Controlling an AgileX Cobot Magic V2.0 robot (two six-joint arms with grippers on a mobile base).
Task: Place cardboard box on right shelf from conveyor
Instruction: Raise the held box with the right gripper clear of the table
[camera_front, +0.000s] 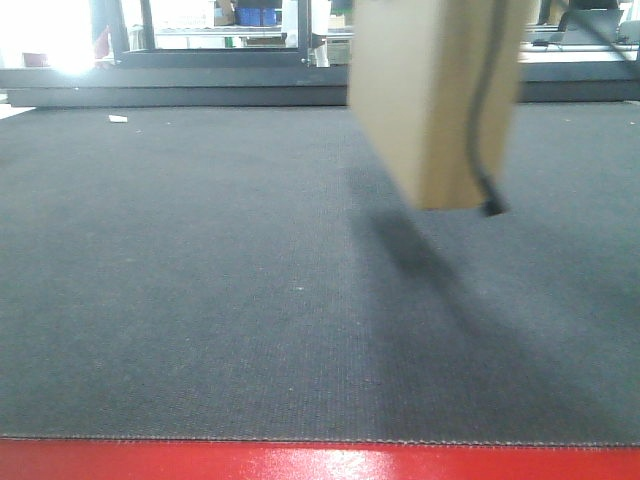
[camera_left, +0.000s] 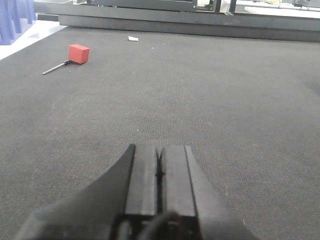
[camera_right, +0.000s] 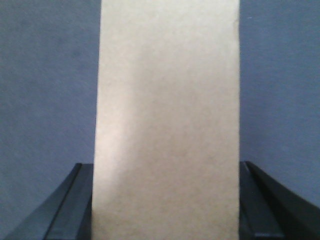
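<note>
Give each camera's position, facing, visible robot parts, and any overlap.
Exterior front: low at the conveyor edge, facing across it at the cardboard box; no clear robot part.
Left wrist: behind the shut left gripper, facing along the conveyor toward a red block.
Right wrist: behind the right gripper clamping the box.
Shared: front and right wrist show the box.

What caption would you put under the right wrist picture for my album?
The right gripper holds the cardboard box between its jaws above the conveyor.

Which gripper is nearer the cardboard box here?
Right. The right gripper clamps the cardboard box between its fingers above the conveyor; the left gripper, shut, hovers over bare belt elsewhere.
</note>
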